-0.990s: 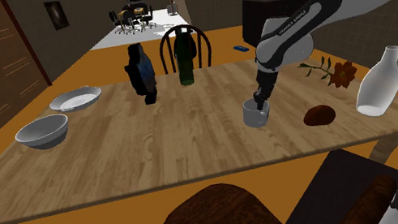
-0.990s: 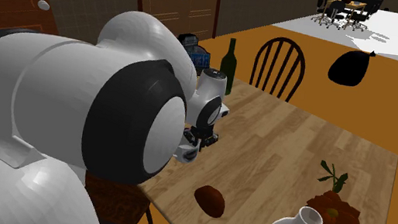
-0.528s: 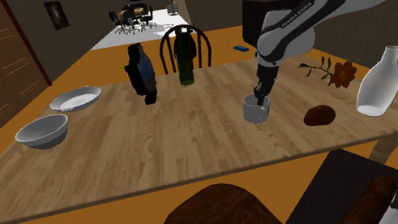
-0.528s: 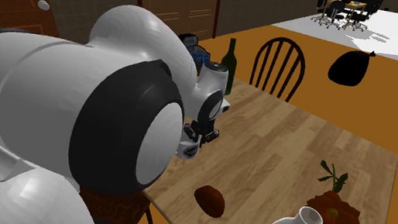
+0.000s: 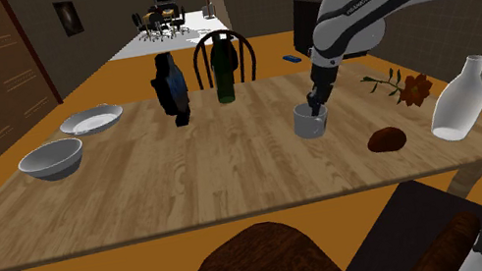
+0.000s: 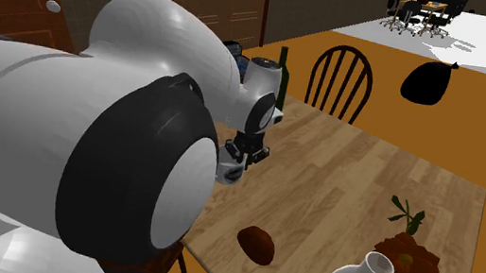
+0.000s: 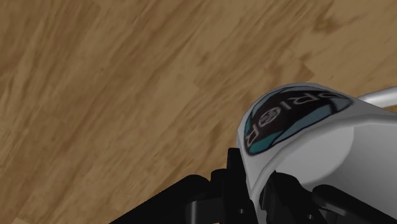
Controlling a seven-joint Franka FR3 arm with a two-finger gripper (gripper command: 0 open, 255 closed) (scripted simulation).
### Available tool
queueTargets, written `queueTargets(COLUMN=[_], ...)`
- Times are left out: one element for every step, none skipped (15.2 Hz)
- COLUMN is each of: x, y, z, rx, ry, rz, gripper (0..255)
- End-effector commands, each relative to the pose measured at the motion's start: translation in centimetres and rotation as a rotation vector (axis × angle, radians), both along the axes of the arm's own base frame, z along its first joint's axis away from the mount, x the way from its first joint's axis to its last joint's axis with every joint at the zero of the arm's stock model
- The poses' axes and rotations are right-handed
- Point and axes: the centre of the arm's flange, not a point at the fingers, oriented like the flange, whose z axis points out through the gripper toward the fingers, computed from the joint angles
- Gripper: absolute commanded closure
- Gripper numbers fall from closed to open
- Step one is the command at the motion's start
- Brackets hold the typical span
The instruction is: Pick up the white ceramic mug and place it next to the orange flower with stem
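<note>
1. On the shoulder view's right half of the wooden surface (image 5: 186, 178), the white mug (image 5: 309, 122) sits under the black claw (image 5: 314, 103).
2. The claw comes down from above. In the wrist view, the claw (image 7: 257, 181) pinches the mug (image 7: 318, 146) by its wall, with one finger (image 7: 234, 172) against the outer face.
3. The mug carries a round dark and teal emblem (image 7: 289, 114) on its side.
4. The pictures do not settle whether the mug's base touches the surface.
5. The orange flower (image 5: 413, 88) with its stem (image 5: 382, 82) lies flat toward the shoulder view's right, well apart from the mug.
6. A brown lump (image 5: 387, 139) lies between the mug and a white vase (image 5: 458, 103).
7. A dark green bottle (image 5: 223, 75) stands at the far edge, in front of a wooden chair (image 5: 240, 48).
8. In the second exterior view, the claw (image 6: 247, 150) holds the mug (image 6: 227, 170) beside the arm's large white link.
</note>
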Motion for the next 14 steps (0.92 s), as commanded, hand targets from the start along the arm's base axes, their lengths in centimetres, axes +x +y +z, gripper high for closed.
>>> queueTargets(x=[-0.1,-0.1,-0.1,-0.1,-0.1,-0.1,-0.1,-0.1,-0.1,-0.1,-0.1,-0.1,-0.1,-0.1], y=[-0.1,-0.1,-0.1,-0.1,-0.1,-0.1,-0.1,-0.1,-0.1,-0.1,-0.1,-0.1,-0.1,-0.1], z=[1.1,1.6,2.1,2.7,3.2,3.7,4.3,4.8,5.3,5.8,6.4,6.9,7.4,8.0], rx=[0.000,0.000,0.000,0.000,0.000,0.000,0.000,0.000,0.000,0.000,0.000,0.000,0.000,0.000], ry=[0.000,0.000,0.000,0.000,0.000,0.000,0.000,0.000,0.000,0.000,0.000,0.000,0.000,0.000], rz=[0.000,0.000,0.000,0.000,0.000,0.000,0.000,0.000,0.000,0.000,0.000,0.000,0.000,0.000], gripper=[255,255,255,255,255,255,255,255,255,255,255,255,255,255])
